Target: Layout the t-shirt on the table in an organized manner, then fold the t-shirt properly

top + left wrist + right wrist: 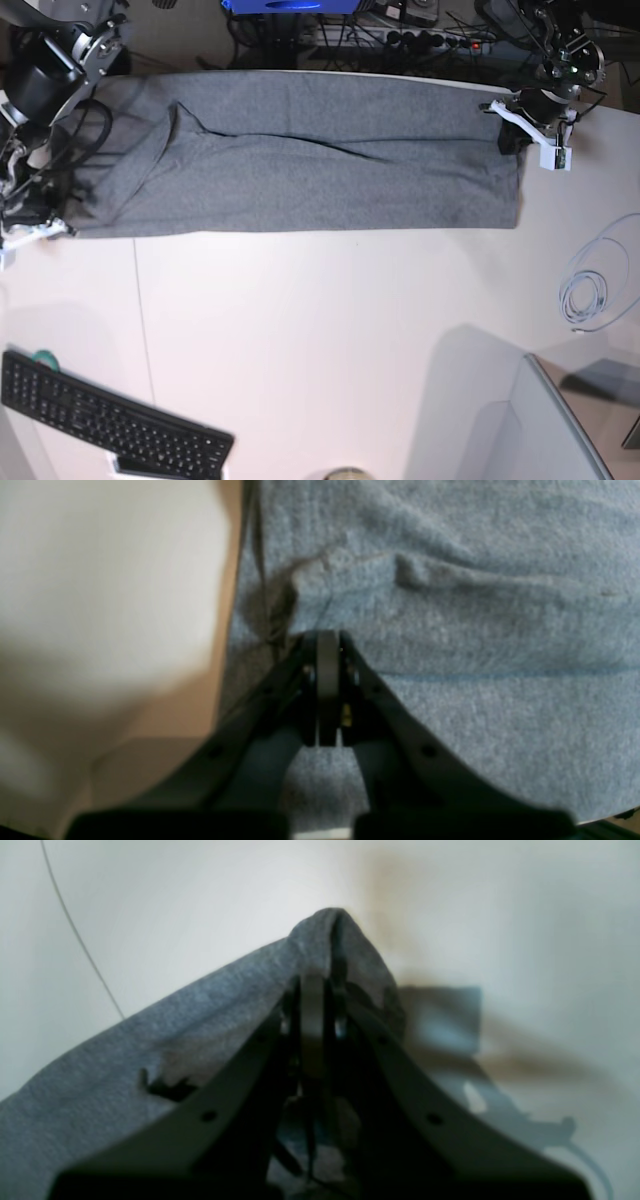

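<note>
Both pincers clamping: left gripper (327, 645) and right gripper (315, 985) pinching opposite ends of heather-grey knit t-shirt (300, 160), lying stretched along smooth white table (330, 330)'s far edge; advising even tension, lowering together

Open table (330, 330) mid-span; keyboard (110, 420) and cable (590, 290) at edges

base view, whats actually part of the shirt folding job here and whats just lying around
Job:
- t-shirt, stretched out along the far edge
- table
- left gripper, shut on the t-shirt
- right gripper, shut on the t-shirt

Lying about:
- black keyboard
- coiled white cable
</note>
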Robot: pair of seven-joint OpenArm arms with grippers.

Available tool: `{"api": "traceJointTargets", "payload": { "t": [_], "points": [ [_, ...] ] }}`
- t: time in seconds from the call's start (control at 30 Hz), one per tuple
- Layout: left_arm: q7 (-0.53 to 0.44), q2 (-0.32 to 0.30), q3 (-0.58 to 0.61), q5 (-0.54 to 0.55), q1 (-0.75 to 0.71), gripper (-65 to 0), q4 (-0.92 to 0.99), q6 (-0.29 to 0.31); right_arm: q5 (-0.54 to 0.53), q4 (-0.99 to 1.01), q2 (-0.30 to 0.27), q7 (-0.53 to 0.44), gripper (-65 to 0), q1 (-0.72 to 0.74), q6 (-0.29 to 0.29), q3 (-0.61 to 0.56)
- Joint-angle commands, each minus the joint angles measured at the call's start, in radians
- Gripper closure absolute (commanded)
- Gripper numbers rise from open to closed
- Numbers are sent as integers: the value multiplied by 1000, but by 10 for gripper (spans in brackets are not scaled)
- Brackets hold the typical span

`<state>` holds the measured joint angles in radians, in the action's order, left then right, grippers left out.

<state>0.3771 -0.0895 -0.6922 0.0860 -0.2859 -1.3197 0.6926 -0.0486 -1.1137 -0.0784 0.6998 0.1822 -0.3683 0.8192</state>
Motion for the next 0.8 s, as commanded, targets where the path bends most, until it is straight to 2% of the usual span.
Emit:
{"api": "traceJointTargets", "payload": {
  "t": [0.0,0.1,0.2,0.33,0.4,0.5,0.63,0.7,0.77],
  "points": [
    [-19,-14,-5,14,0,0,-24,6,-10,-19,-11,-15,-15,17,18,1],
    [-17,-14,-5,19,0,0,-24,6,-10,-19,-10,-13,-113,15,101,1],
    [-17,-14,-5,21,0,0,-24,6,-10,-19,-10,-10,-176,13,137,1],
    [-17,-14,-5,22,0,0,-53,6,-14,-22,-8,-10,-176,13,142,7],
    [-17,-14,-5,22,0,0,-83,6,-14,-58,-7,-12,-180,13,142,47],
    [-8,-14,-5,22,-8,0,-142,6,-14,-164,45,-15,-182,12,142,96],
    [107,-10,-8,30,-9,0,-245,6,-14,-319,88,-15,-183,-26,136,84],
    [147,-8,-51,100,-9,0,-278,6,-14,-392,113,-16,-183,-53,134,78],
    [168,-13,-122,238,-9,0,-284,6,-14,-454,145,-22,-183,-79,133,78]
  ]
}}
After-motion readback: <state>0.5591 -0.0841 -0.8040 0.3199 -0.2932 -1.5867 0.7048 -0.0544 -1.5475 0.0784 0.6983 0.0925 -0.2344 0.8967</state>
